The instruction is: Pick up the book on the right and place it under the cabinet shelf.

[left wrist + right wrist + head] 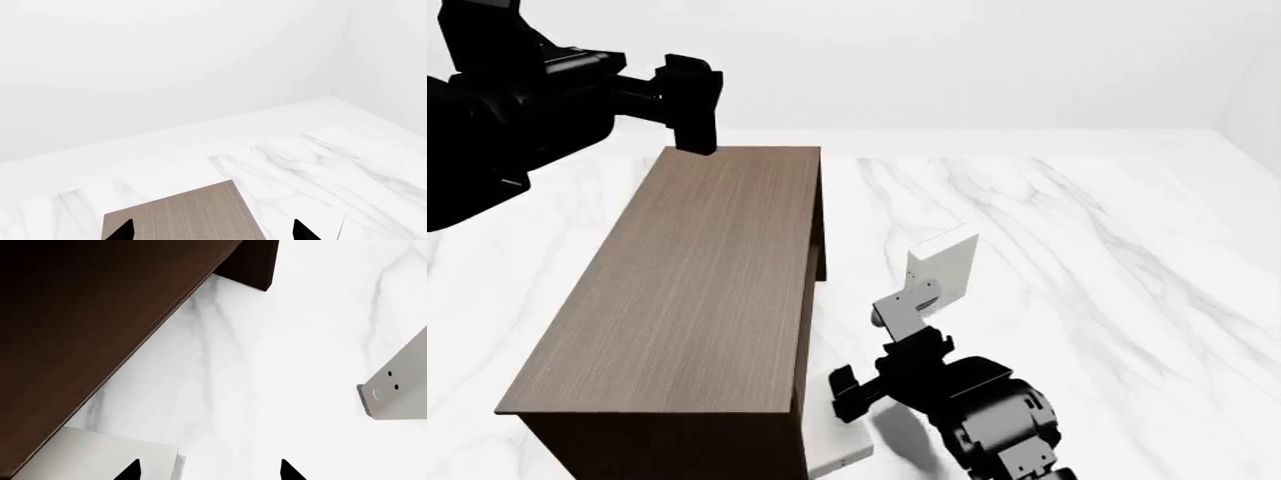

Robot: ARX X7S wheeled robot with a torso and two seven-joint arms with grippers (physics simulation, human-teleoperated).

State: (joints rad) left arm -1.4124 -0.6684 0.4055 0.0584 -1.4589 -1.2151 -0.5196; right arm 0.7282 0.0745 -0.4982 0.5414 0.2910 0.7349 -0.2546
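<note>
Right gripper [210, 471] open, book [399, 385] beside, cabinet shelf [87, 325]

Both arms are matte black and blocky, the right hand [897, 312] with black fingers.

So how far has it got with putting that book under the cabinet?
The placing looks done: the thin book lies flat on the marble floor, partly under the cabinet shelf, ungripped. In hand: the right gripper is open, low beside the cabinet near the book, with a standing white block off to one side. The left gripper hovers open over the cabinet's far end. Left: only drawing the right arm back.
</note>
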